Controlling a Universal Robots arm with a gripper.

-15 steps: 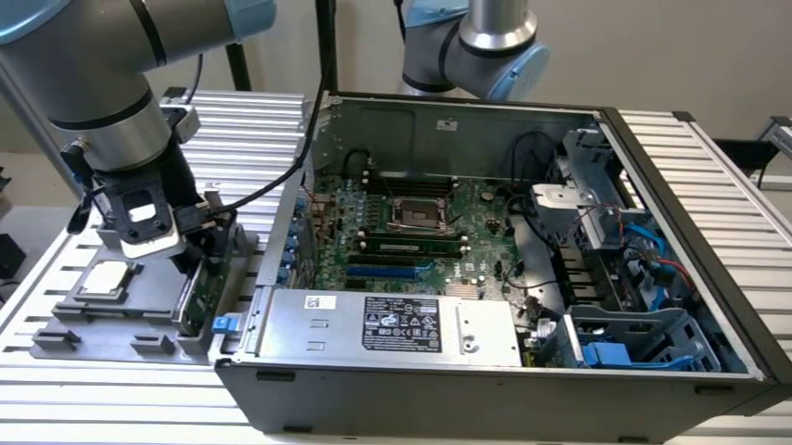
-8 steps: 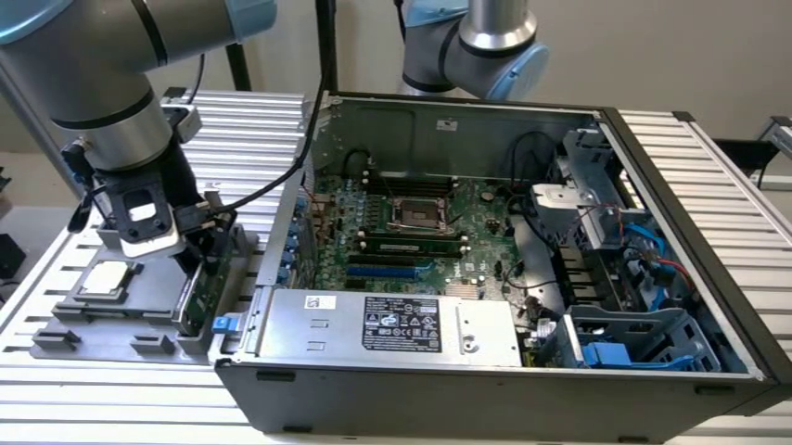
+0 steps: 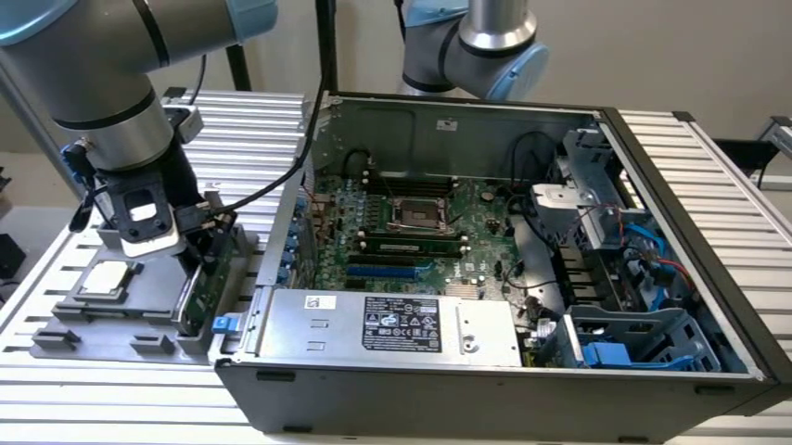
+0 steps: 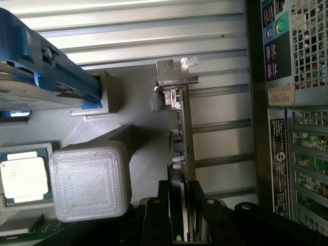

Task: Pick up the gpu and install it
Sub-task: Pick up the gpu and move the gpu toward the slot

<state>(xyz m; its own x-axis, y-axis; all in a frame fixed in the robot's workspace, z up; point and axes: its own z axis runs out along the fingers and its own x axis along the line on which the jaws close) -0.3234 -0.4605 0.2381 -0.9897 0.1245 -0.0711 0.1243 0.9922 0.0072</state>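
The gpu (image 3: 198, 289) stands on edge in a slot of the grey holder tray (image 3: 74, 326), on the exterior view's left beside the open computer case (image 3: 495, 389). My gripper (image 3: 192, 243) has come straight down over the card's upper edge. In the wrist view the gpu (image 4: 182, 128) runs away from my gripper (image 4: 185, 218), which straddles its near end. Its silver bracket (image 4: 177, 72) is at the far end. The motherboard (image 3: 415, 227) lies flat inside the case, with a blue expansion slot (image 3: 389, 272) uncovered.
A square silver CPU chip (image 3: 109, 276) (image 4: 23, 177) lies in the tray close to the card. A hard drive with blue rails (image 4: 36, 66) sits beside it. The case's rear wall (image 4: 287, 128) stands close by. A second arm (image 3: 477, 46) hangs behind the case.
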